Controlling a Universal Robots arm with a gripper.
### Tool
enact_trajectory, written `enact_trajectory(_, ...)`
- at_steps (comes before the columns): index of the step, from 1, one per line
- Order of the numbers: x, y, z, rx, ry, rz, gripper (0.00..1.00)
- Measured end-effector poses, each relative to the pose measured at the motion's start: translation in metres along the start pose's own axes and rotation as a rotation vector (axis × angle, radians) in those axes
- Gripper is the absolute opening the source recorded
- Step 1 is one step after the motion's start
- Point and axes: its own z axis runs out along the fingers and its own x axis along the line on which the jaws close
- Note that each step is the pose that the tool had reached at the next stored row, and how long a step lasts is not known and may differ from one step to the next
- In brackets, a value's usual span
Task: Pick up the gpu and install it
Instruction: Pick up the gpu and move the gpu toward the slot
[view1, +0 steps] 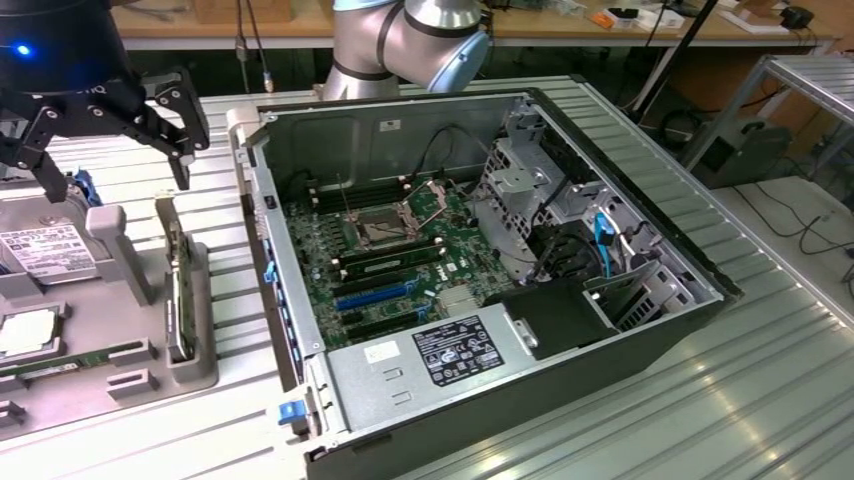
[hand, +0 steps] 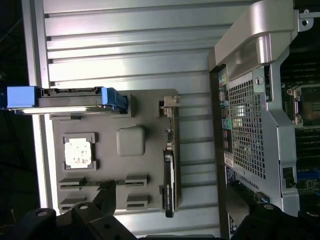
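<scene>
Hovering over the grey tray (view1: 198, 372) on the desk (view1: 747, 380), pincer (view1: 114, 170) was spread wide, holding nothing; gpu (view1: 178, 310) stood on edge in the tray's slot below it, untouched; judged best: centre over the card's top edge, descend straight, squeeze its flat faces; open case (view1: 507, 270) lay at the exterior view's right.

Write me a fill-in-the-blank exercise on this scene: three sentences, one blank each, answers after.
1. The gpu stands on edge in a slot of the gray ___, outside the computer case.
2. The jaws of the gripper stand ___.
3. The end pieces of the hard drive are coloured ___.
Answers: tray; open; blue.
</scene>
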Motion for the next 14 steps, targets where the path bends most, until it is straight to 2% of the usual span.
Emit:
enact_trajectory(2,0.0,0.0,0.0,0.0,0.0,0.0,0.95)
enact_trajectory(5,0.0,0.0,0.0,0.0,0.0001,0.0,0.76)
enact_trajectory(6,0.0,0.0,0.0,0.0,0.0001,0.0,0.76)
enact_trajectory(7,0.0,0.0,0.0,0.0,0.0001,0.0,0.64)
enact_trajectory(9,0.0,0.0,0.0,0.0,0.0,0.0,0.64)
enact_trajectory(10,0.0,0.0,0.0,0.0,0.0,0.0,0.57)
enact_trajectory(14,0.0,0.0,0.0,0.0,0.0,0.0,0.57)
